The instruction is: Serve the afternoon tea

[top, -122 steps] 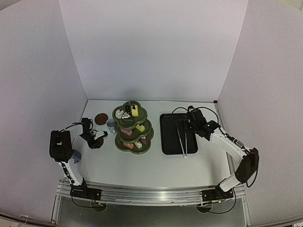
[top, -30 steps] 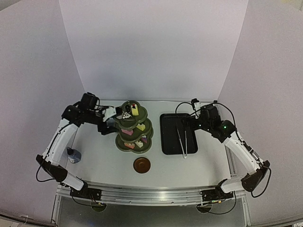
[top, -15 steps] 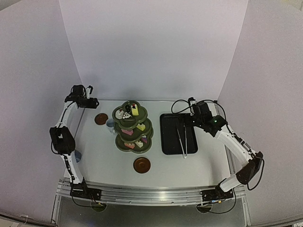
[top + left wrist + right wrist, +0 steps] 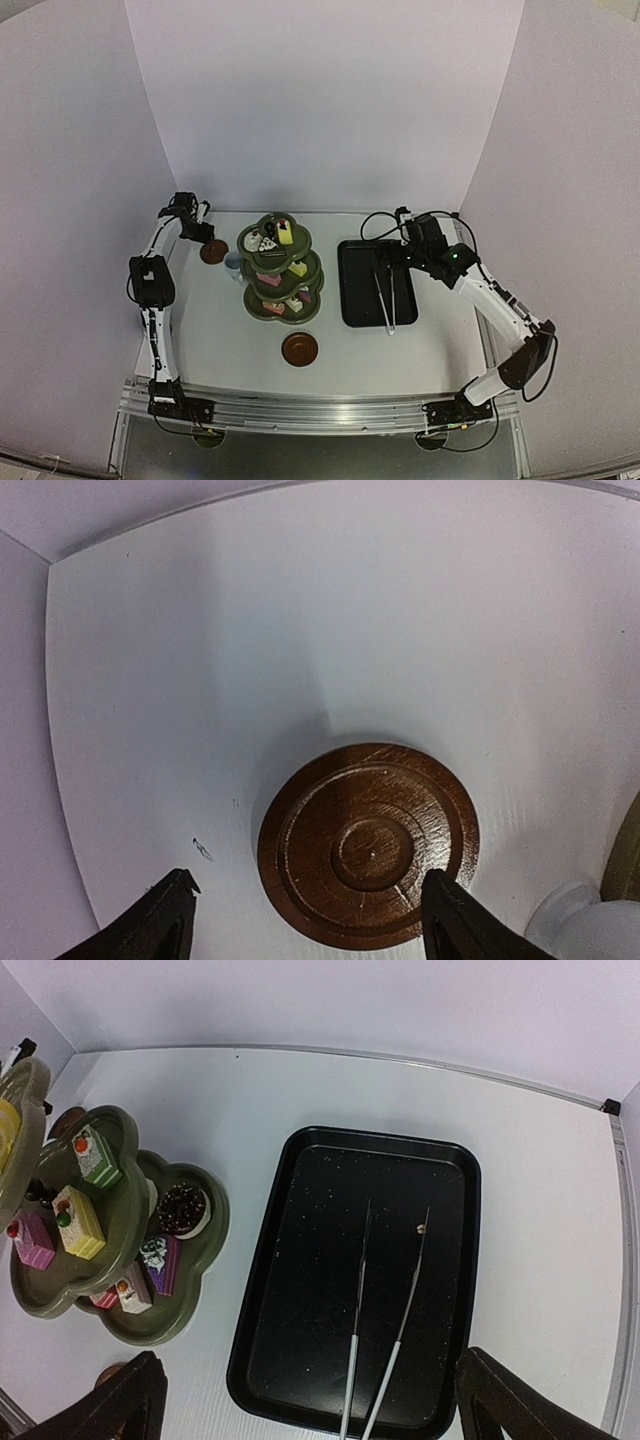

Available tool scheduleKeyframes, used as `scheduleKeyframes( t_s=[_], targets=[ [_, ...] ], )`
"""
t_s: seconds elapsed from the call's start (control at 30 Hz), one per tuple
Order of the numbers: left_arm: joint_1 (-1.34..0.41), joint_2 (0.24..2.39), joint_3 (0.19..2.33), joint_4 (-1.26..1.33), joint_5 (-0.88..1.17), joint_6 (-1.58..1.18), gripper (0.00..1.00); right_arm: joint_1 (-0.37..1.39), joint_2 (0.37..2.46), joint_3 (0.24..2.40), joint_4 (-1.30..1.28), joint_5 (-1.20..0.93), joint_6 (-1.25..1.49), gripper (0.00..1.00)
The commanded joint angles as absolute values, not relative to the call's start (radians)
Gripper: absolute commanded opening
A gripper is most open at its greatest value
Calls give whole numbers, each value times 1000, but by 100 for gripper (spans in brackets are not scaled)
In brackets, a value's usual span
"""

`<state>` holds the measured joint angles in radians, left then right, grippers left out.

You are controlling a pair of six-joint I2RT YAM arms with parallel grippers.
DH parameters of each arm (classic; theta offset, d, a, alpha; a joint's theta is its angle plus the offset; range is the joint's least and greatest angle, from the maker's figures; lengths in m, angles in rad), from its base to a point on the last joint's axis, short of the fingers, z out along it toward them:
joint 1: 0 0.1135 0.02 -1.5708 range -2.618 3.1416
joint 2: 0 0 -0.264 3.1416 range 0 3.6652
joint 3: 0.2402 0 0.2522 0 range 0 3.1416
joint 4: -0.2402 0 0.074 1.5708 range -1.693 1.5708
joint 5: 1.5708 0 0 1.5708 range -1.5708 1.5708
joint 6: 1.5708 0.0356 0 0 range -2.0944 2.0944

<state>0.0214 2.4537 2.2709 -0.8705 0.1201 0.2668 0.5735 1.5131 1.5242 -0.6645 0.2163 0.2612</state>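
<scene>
- Looking top-down: left gripper (image 4: 201, 234) over far-left coaster (image 4: 212, 252), by cup (image 4: 233, 264) & stand (image 4: 281, 270); 2nd coaster (image 4: 300, 349) lies near front.
- Left wrist: jaws wide, empty, straddling coaster; centre, drop low, pinch rim, avoid cup.
- Right wrist: right gripper (image 4: 308, 1370) wide, empty, above tray (image 4: 320, 1210) w/ tongs (image 4: 385, 1360); cakes (image 4: 78, 1222) show clearly here too.

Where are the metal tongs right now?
In the top view, the metal tongs lie inside the black tray on the right side, just right of the three-tier stand.
</scene>
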Motion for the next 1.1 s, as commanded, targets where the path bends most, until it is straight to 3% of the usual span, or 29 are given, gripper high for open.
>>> scheduleKeyframes(
  t_s=[0.0,0.3,0.53,0.77,1.07],
  targets=[
    [16,2457,2240,-895,46,252,81,572,1505,1552,-667,211,247,98],
    [12,2555,2277,-933,16,194,80,572,1508,1568,-668,203,218,98],
    [12,2653,2369,-1004,-33,145,63,572,1499,1581,-670,190,202,98],
    [8,2564,2143,-1046,-33,153,52,572,1488,1587,-670,182,189,98],
    [6,2331,1774,-1100,-101,297,52,572,1479,1612,-670,176,151,98]
  ],
)
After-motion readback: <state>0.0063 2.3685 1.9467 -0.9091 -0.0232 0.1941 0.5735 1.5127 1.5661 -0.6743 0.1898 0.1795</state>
